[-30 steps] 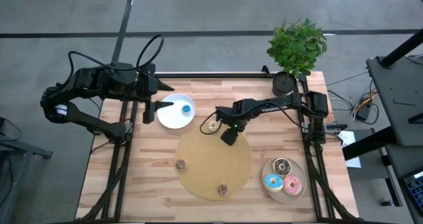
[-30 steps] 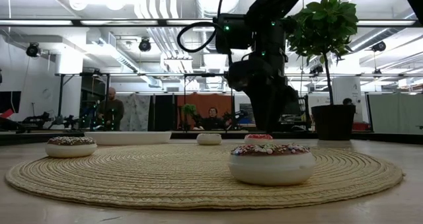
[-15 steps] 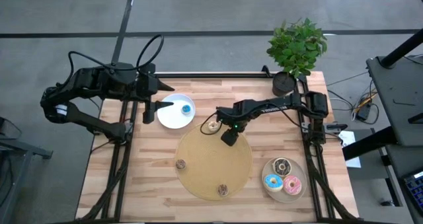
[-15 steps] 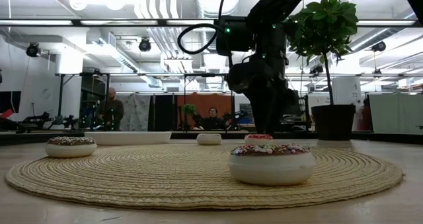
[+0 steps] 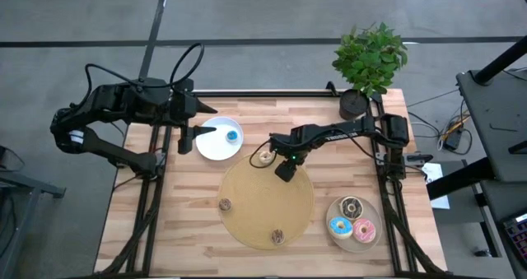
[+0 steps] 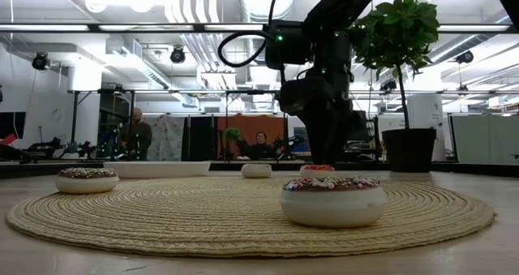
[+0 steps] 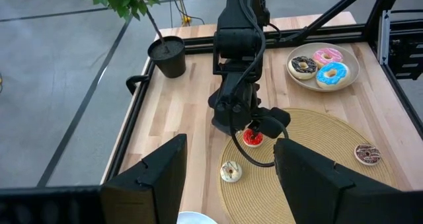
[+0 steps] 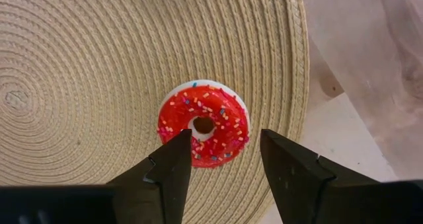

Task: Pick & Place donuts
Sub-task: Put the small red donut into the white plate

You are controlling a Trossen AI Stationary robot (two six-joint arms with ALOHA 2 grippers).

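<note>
Nearest me on the woven mat (image 6: 243,218) sat a sprinkled donut (image 6: 333,200), another (image 6: 87,178) lay off to one side and a pale one (image 5: 263,156) at the far edge, all three waiting. Beyond them the right gripper (image 5: 284,170) hung over the red donut (image 8: 203,123), fingers (image 8: 173,163) spread either side of it and gripping nothing (poised, I judged, to pinch it). Farthest back, the white plate (image 5: 216,146) held one small blue donut (image 5: 233,135), the left gripper (image 5: 198,132) idled open beside it, and three iced donuts (image 5: 354,217) filled the beige plate (image 5: 372,243), so most work remained.
</note>
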